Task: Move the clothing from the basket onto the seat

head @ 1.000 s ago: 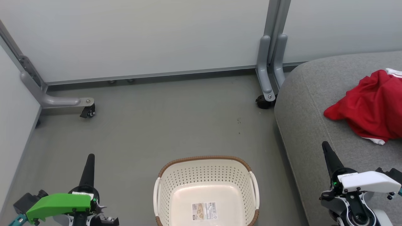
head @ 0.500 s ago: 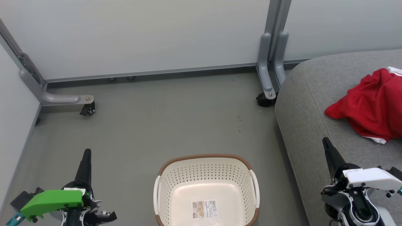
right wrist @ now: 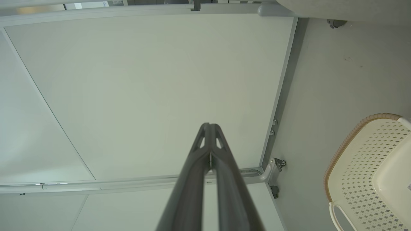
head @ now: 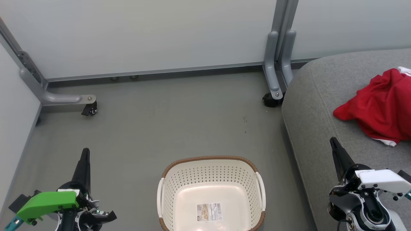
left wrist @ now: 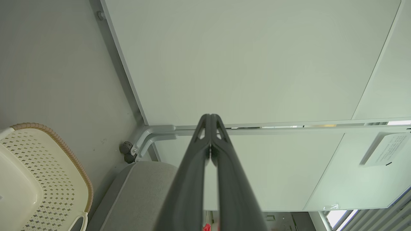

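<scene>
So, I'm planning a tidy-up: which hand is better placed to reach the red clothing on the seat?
Right. The right hand is on the seat's side, near the clothing; the left hand is across the basket.

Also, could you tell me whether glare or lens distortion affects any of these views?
Head view: sharp, mild glare on the basket floor. Left wrist view: panel frames bow, bright window patch blown out. Right wrist view: same bowing, right gripper base looks soft.
</scene>
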